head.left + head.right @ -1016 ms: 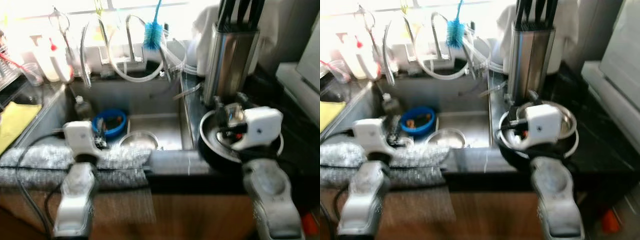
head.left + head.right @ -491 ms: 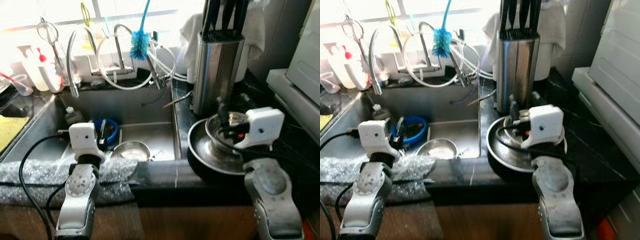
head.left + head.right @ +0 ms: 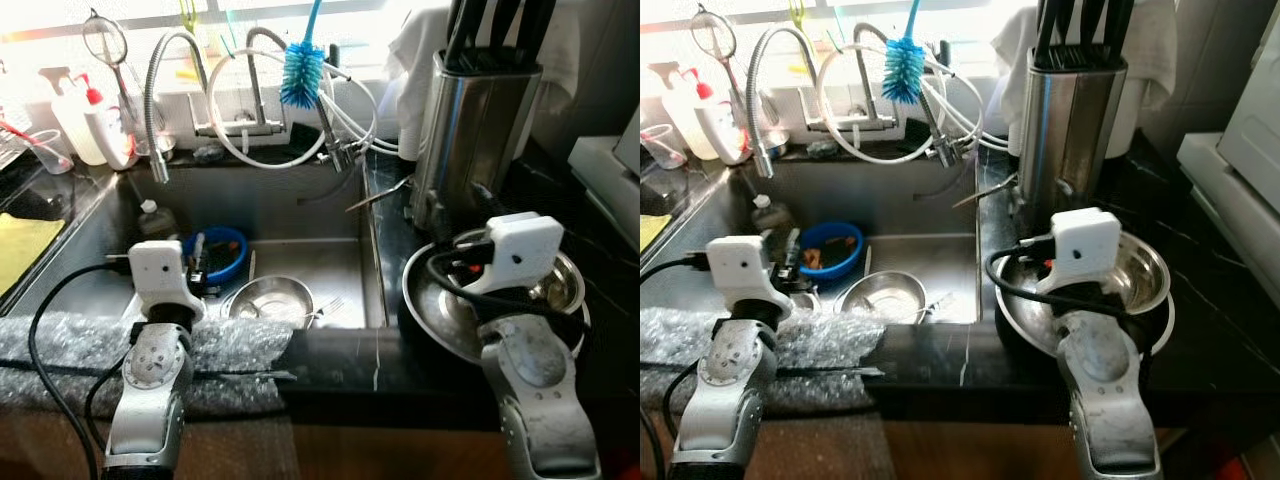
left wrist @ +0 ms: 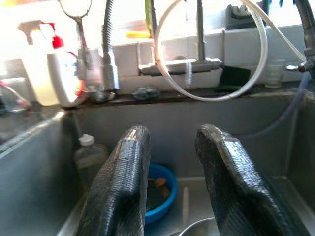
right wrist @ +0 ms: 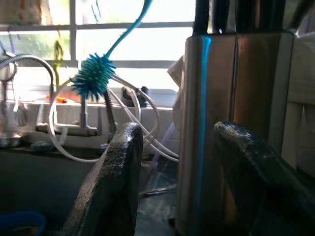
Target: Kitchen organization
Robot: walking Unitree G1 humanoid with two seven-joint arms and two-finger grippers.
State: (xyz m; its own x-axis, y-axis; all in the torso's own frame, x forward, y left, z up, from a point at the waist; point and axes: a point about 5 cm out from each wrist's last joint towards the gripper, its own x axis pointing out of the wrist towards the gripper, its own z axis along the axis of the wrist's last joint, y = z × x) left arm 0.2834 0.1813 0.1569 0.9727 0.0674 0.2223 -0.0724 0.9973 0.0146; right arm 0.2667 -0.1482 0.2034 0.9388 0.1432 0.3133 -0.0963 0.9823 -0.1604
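Over the sink's [image 3: 300, 215] front edge the left gripper [image 4: 172, 187] is held with jaws released, empty, above the blue bowl [image 3: 222, 252] and steel bowl [image 3: 272, 300], presumably awaiting clearing. Beside the sink, over the counter's [image 3: 600, 250] nested steel bowls [image 3: 1145, 275], the right gripper [image 5: 182, 182] is likewise held released, faced toward the knife block [image 3: 475, 130].

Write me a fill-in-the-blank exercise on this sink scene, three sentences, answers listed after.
1. The bowl at the back of the sink is coloured ____.
2. The bottle brush hanging over the tap has ____ bristles.
3. The right gripper, jaws open, points at the tall steel ____ holding black handles.

Missing words: blue; blue; knife block
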